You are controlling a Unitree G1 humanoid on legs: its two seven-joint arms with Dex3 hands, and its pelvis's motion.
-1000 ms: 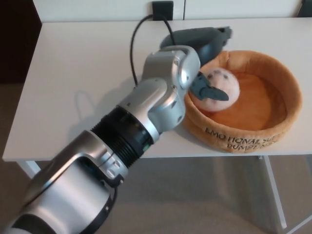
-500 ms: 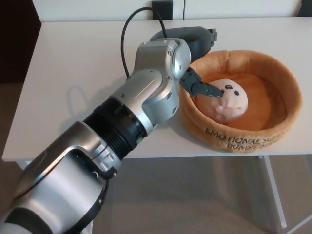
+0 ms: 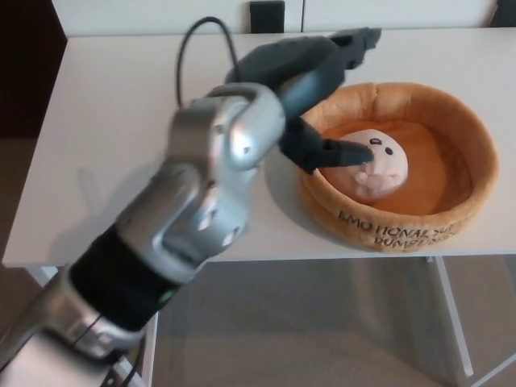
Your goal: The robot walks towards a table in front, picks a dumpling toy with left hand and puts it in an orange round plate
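A pale pink dumpling toy point(image 3: 375, 164) with a small drawn face lies inside the orange round plush plate point(image 3: 468, 133) on the white table point(image 3: 105, 121). My left hand point(image 3: 310, 76) is raised over the plate's left rim, open, its fingers spread apart. One dark finger point(image 3: 322, 151) juts out just left of the dumpling, and the others reach over the plate's far rim. The hand holds nothing. My silver left arm fills the left and lower part of the head view.
The plate carries dark lettering on its front wall point(image 3: 395, 227). A black cable point(image 3: 187, 48) arcs from my arm over the table. A black wall socket point(image 3: 266, 14) sits behind the table's far edge. Beneath the front edge is beige floor point(image 3: 322, 330).
The dumpling rolled a little and came to rest in the plate. The hand rose and drew back to the left, and the arm swung toward the camera.
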